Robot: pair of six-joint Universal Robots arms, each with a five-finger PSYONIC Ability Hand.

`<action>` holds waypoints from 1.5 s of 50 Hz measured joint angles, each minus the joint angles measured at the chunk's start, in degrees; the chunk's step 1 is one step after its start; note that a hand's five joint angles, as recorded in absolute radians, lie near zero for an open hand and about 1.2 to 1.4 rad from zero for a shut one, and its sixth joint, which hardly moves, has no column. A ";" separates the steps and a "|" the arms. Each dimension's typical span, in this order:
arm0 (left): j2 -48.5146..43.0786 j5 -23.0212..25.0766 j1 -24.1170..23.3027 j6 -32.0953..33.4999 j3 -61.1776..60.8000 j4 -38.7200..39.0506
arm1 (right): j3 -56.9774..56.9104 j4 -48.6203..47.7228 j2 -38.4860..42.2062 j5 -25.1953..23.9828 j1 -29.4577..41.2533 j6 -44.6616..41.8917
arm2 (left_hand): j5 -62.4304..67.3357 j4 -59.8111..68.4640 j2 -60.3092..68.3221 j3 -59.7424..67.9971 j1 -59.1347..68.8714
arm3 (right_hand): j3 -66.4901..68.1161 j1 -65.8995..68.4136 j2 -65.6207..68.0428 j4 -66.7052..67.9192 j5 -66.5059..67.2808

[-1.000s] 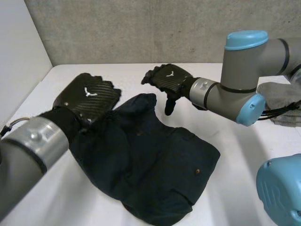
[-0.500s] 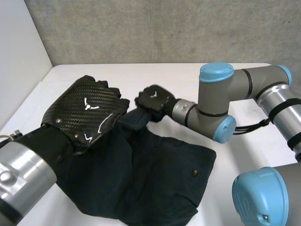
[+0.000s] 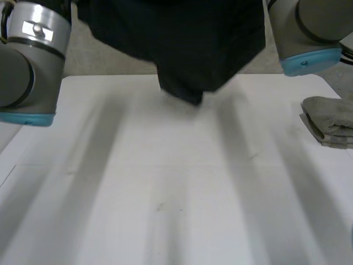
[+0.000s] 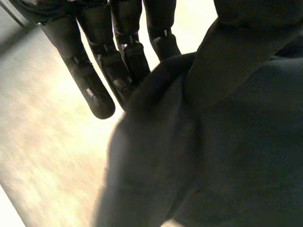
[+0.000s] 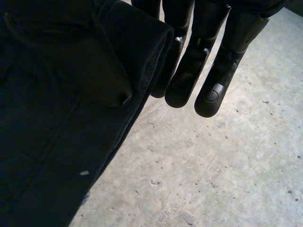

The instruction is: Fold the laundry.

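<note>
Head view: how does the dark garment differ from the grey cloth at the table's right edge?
The dark garment hangs in the air above the table; the grey cloth lies on it. The dark garment is almost black, the grey cloth pale grey. The dark garment hangs loose, while the grey cloth is folded into a compact stack. Both are soft textiles.

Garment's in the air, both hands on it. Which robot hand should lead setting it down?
Left, probably. The dark garment hangs between both arms. The table on the side of the left robot hand is bare, while a folded grey cloth lies at its edge beside the right robot hand.
</note>
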 measured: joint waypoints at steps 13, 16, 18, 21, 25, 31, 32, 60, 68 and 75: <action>-0.22 -0.19 -2.66 -2.52 -18.63 2.29 | 33.76 1.66 -9.27 -1.19 -1.38 -2.77 | 0.86 0.01 0.15 0.22 0.00 | 0.00 0.00 0.00 0.00 0.43; -2.22 -0.20 -2.70 -2.45 -25.07 -1.64 | 47.40 3.59 -11.20 -1.69 -1.98 -6.32 | 0.81 0.01 0.22 0.28 0.00 | 0.00 0.00 0.00 0.00 0.43; -3.59 -0.22 -2.82 -2.27 -26.81 -3.75 | 52.07 4.33 -11.39 -1.98 -2.06 -8.00 | 0.85 0.01 0.22 0.28 0.00 | 0.00 0.00 0.00 0.00 0.42; -5.62 -0.31 -3.12 -1.95 -28.52 -8.81 | 57.68 5.05 -11.27 -2.48 -2.13 -10.24 | 0.85 0.01 0.22 0.28 0.00 | 0.00 0.00 0.00 0.00 0.42; -6.05 -0.49 -3.40 -1.81 -28.98 -18.61 | 62.64 5.71 -11.06 -3.02 -2.26 -11.83 | 0.86 0.02 0.22 0.28 0.00 | 0.00 0.00 0.00 0.00 0.43; -3.08 -0.75 -3.61 -2.11 -28.78 -33.74 | 67.62 9.25 -11.48 -3.56 -2.64 -12.20 | 0.44 -1.27 -1.30 -0.88 -0.45 | 0.00 0.00 0.00 0.01 0.43; -2.79 -0.75 -3.60 -2.15 -28.80 -34.61 | 68.00 9.65 -11.59 -3.60 -2.67 -12.17 | -2.17 -5.74 -6.06 -5.26 -3.14 | 0.00 0.00 0.00 0.01 0.43; 1.64 -1.94 3.83 -12.54 -36.05 -35.95 | 83.55 1.94 -17.18 -4.05 -6.95 -1.43 | -43.54 -47.19 -46.62 -46.30 -42.35 | 0.00 0.00 0.00 0.01 0.42; 1.43 -3.09 4.78 -13.04 -36.62 -35.64 | 84.80 0.67 -17.37 -4.05 -6.83 -1.23 | -33.47 -37.16 -37.04 -36.76 -32.78 | 0.00 0.00 0.00 0.01 0.43; 1.01 -3.13 4.57 -12.76 -36.86 -35.77 | 85.40 0.55 -19.00 -3.98 -6.71 -1.26 | 0.19 -2.53 -2.21 -2.48 -0.58 | 0.00 0.00 0.00 0.01 0.43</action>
